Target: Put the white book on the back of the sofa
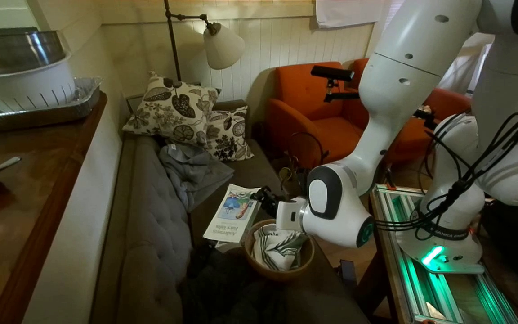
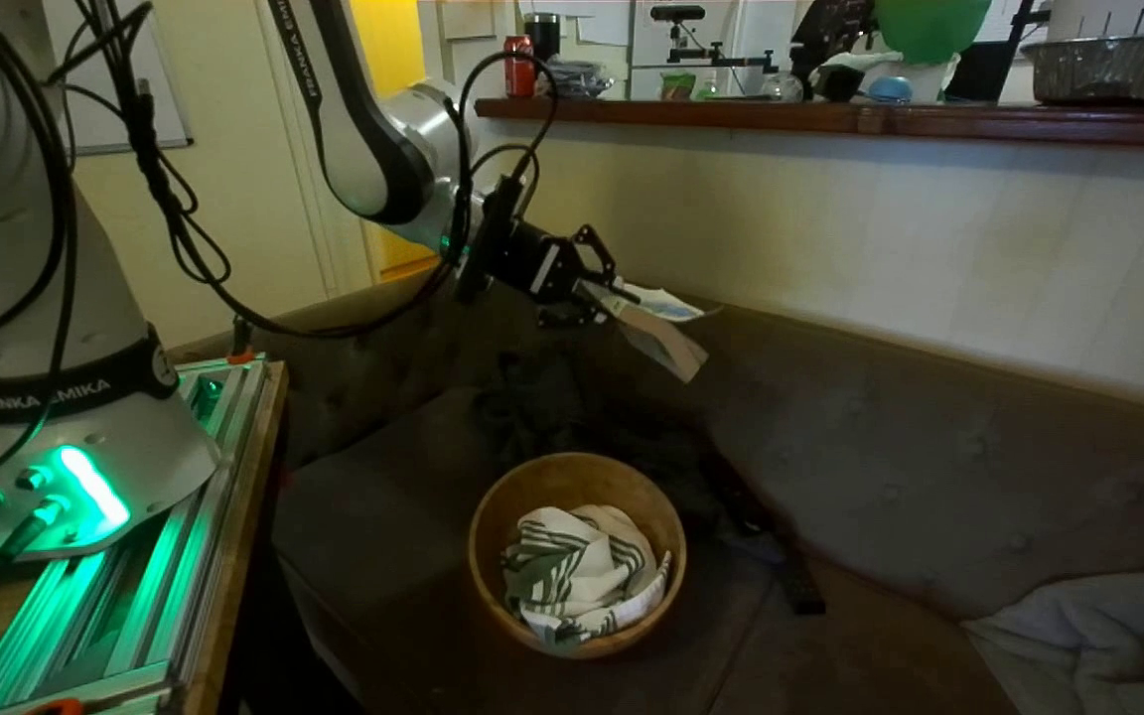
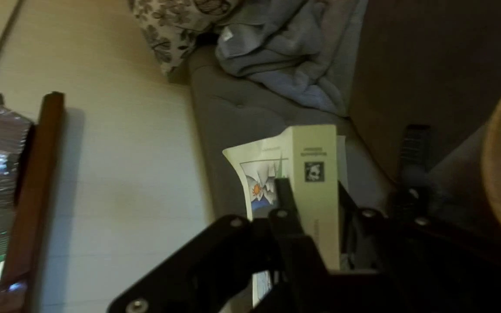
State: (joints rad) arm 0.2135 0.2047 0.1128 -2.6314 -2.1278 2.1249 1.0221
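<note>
My gripper (image 1: 265, 198) is shut on the white book (image 1: 229, 218) and holds it in the air over the sofa seat. The book is a paperback with a coloured picture on its cover. In an exterior view the gripper (image 2: 612, 308) has the book (image 2: 669, 343) tilted, its free end down and its cover sagging open. In the wrist view the book's spine (image 3: 315, 152) lies between the dark fingers. The back of the sofa shows as a long top edge (image 1: 117, 216) beside the wall, also in an exterior view (image 2: 929, 355); the book is apart from it.
A round basket (image 2: 481, 536) with a striped cloth (image 2: 582, 576) stands on the seat. A remote (image 2: 802, 586) lies near the backrest. A grey blanket (image 1: 191, 171) and patterned cushions (image 1: 178, 105) lie at the sofa's far end. A wooden counter (image 1: 56, 193) runs behind the sofa.
</note>
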